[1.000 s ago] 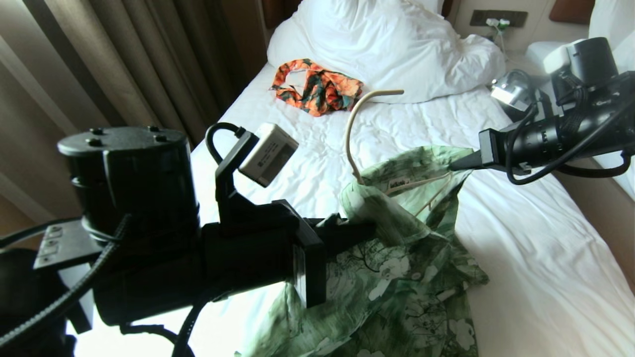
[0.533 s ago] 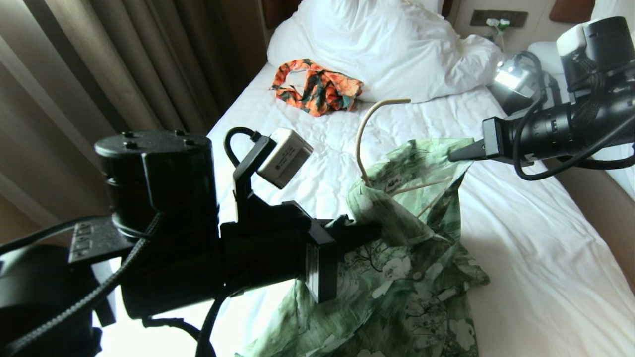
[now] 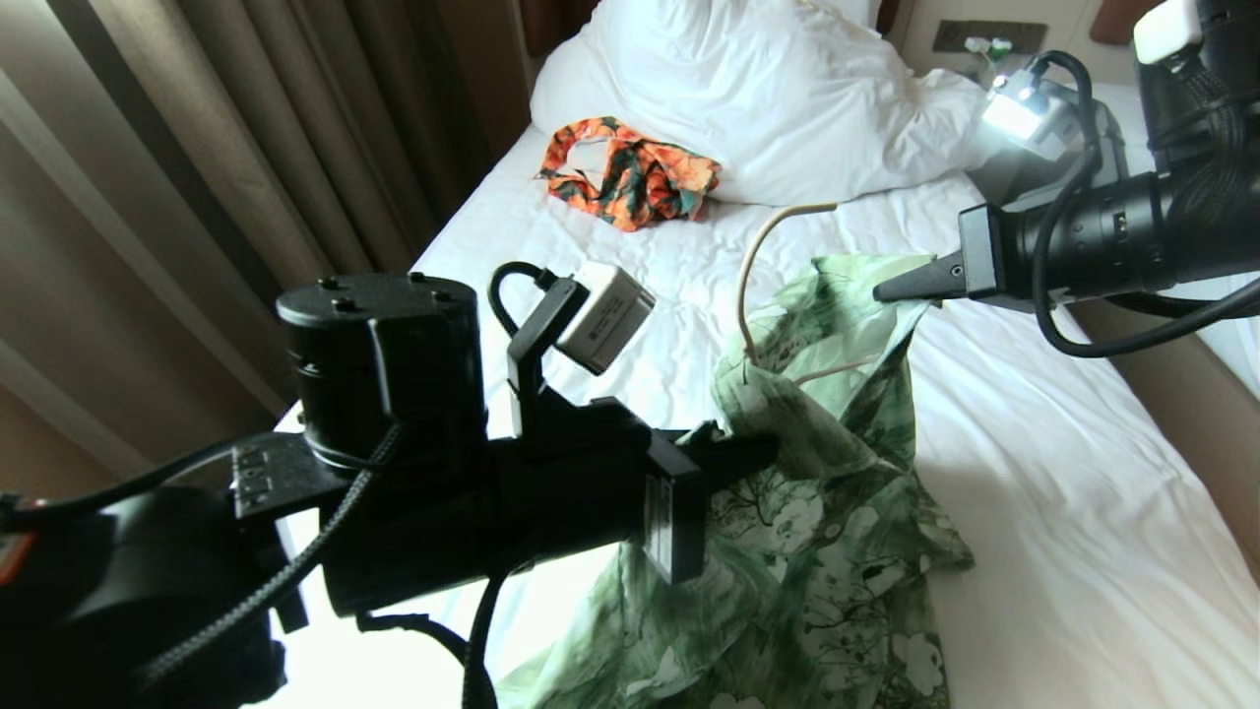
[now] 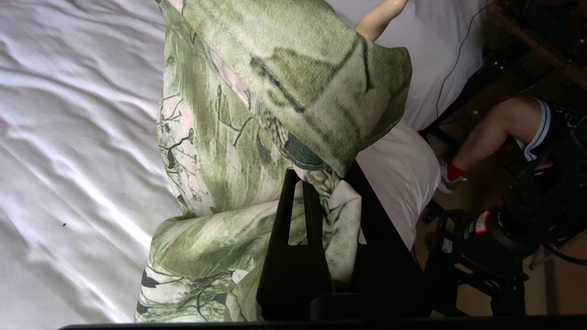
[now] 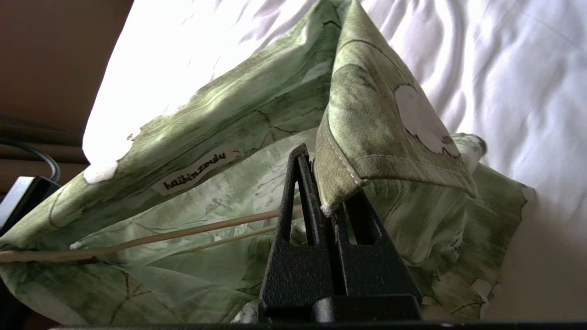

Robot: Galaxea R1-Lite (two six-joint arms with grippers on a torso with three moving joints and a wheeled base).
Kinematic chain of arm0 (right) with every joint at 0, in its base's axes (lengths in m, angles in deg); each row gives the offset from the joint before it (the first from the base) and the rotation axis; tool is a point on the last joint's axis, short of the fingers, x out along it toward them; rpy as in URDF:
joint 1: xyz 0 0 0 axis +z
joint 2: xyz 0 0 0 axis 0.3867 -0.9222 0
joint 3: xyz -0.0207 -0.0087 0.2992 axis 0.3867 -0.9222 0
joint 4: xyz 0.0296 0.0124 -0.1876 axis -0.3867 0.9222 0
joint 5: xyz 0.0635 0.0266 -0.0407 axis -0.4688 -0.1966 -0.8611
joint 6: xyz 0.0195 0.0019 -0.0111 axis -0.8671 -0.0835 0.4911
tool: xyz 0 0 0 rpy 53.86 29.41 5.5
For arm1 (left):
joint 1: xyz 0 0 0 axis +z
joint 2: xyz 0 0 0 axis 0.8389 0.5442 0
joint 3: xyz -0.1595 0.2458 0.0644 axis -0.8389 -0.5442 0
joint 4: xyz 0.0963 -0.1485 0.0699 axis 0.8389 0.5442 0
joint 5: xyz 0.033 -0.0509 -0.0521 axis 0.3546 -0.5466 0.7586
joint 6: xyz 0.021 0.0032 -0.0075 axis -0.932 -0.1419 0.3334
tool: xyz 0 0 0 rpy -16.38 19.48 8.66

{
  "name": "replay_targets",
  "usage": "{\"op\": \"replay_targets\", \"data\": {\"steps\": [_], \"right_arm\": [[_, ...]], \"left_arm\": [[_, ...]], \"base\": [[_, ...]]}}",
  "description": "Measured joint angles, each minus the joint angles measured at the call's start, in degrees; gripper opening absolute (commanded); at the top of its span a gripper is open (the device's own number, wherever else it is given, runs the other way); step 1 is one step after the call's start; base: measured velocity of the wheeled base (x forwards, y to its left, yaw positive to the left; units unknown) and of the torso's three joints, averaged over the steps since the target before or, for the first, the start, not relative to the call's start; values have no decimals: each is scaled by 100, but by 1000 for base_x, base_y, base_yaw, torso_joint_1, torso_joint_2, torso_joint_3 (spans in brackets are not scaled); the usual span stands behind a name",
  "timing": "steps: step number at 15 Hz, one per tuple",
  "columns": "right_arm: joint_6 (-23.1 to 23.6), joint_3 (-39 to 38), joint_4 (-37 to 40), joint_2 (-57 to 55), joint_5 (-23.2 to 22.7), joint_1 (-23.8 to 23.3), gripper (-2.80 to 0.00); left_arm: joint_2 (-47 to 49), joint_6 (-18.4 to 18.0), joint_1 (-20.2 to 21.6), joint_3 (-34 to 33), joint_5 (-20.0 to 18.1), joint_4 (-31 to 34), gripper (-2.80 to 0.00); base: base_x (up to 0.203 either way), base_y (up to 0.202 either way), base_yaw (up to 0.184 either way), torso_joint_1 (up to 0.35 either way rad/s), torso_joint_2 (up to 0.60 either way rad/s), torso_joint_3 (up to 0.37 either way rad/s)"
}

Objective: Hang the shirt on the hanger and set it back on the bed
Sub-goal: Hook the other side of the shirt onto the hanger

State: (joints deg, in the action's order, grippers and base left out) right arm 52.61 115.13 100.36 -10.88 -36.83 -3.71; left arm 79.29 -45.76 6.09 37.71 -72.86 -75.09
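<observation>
I have the left gripper (image 3: 753, 451) and right gripper (image 3: 886, 290) both clenched on the shirt (image 3: 837, 512), mid-frame: thin, limp, slippery over the stiff wire hanger (image 3: 753, 286); I'd grip seams.

Thin green-and-white floral shirt (image 3: 837, 512) raised at its collar above the wrinkled white bed (image 3: 1063, 512), lower part bunched on the sheet, cream wire hanger (image 3: 753, 286) inside the neck opening, curved hook sticking up toward the pillows.
</observation>
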Motion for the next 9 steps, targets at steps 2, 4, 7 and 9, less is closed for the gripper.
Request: {"op": "replay_targets", "data": {"steps": [2, 4, 7, 9], "right_arm": [[-31, -13, 9, 71, -37, 16, -280], [-46, -22, 11, 148, -63, 20, -280], [-114, -22, 3, 259, -283, 25, -280], [-195, -11, 4, 342, -454, 31, -280]], "left_arm": [[246, 31, 17, -44, -14, -570, -280], [522, 120, 28, -45, -38, -1069, -280], [1027, 188, 30, 126, -44, -1847, -280], [1318, 223, 31, 308, -38, -2034, -280]], "base": [[0, 0, 0, 0, 0, 0], [0, 0, 0, 0, 0, 0], [0, 0, 0, 0, 0, 0], [0, 0, 0, 0, 0, 0]]}}
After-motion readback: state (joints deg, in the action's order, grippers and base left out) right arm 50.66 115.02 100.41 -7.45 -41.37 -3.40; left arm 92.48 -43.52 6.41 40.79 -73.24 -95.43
